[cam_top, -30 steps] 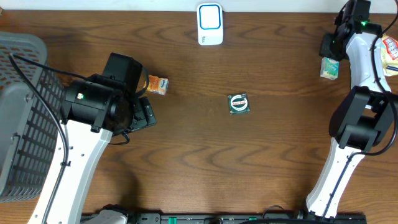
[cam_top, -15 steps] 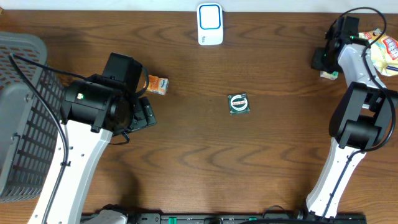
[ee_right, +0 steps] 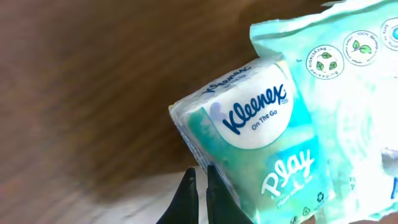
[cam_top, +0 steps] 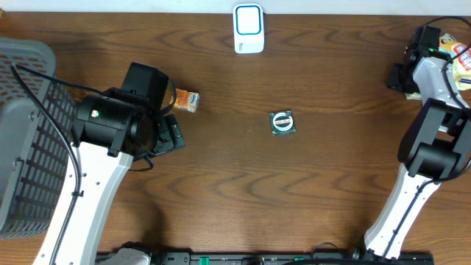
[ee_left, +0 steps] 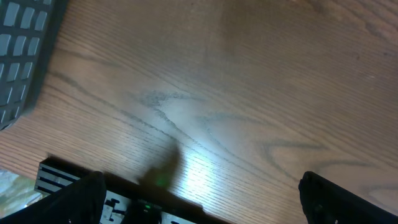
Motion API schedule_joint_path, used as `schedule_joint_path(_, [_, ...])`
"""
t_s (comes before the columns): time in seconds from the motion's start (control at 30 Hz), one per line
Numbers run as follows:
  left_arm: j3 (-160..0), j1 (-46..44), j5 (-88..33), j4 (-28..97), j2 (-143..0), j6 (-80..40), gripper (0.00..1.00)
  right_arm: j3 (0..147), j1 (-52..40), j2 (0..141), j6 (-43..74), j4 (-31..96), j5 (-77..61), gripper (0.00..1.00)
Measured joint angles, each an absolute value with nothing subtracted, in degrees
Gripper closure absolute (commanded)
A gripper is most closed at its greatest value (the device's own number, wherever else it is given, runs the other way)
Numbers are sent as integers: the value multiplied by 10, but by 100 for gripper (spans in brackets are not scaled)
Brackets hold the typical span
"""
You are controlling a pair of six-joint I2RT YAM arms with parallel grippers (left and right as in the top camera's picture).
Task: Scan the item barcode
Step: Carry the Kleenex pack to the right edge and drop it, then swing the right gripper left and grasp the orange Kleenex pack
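The right pincer (ee_right: 200, 193) is clenched, its two thin dark fingers pressed together with nothing visible between them. Just to its right, touching or nearly touching the finger edge, lies the teal-and-white tissue pack (ee_right: 261, 143), a soft block in glossy plastic wrap with rounded corners, tilted on the table. Beyond the pack, further right of the pincer, is a pale green crinkled plastic pouch (ee_right: 354, 93) printed with small round leaf marks. To the pincer's left and ahead there is only the dark brown wood-grain table (ee_right: 74, 93).

The left pincer (ee_left: 202, 202) is released, its blunt black fingertips (ee_left: 336, 199) spread wide over bare, shiny grain. To its left stands the grey slatted plastic basket (ee_left: 25, 50).

From above, a small orange cardboard carton (cam_top: 186, 100) lies just ahead of the left pincer. A square green-and-white packet (cam_top: 282, 122) lies flat between the two pincers, well apart from both. Farthest off, at the table's back edge, sits the white rounded-rectangle scanner with a blue-rimmed window (cam_top: 249, 28).
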State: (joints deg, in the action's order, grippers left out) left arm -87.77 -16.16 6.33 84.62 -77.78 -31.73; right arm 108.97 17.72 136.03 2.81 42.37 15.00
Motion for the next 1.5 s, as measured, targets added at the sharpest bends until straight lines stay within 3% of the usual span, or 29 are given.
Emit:
schedule_joint_path(0.07, [-878,-162,63,846,-778,-317,2,1090,178,1360,28,428,156,95])
schedule_joint_path(0.37, [-878,-162,63,846,-778,-317,3,1127,159,1355,28,475,132,64])
schedule_joint_path(0.43, [-878,-162,63,846,-778,-317,3,1128,147,1338,27,478,88,60])
schedule_joint_path(0.63, [-878,-162,63,846,-778,-317,2,1138,105,1280,26,473,-133,26])
schedule_joint_path(0.77, [-878,-162,63,846,-778,-317,2,1143,71,1267,29,471,-280,10])
schedule_joint_path(0.93, [-878,-162,63,846,-778,-317,2,1143,-1,1268,30,462,-363,5])
schedule_joint_path(1.1, [-878,-162,63,846,-778,-317,3,1143,-105,1268,30,435,-345,6])
schedule_joint_path(1.5, [-878,-162,63,846,-778,-317,2,1143,-327,1293,51,294,-224,23])
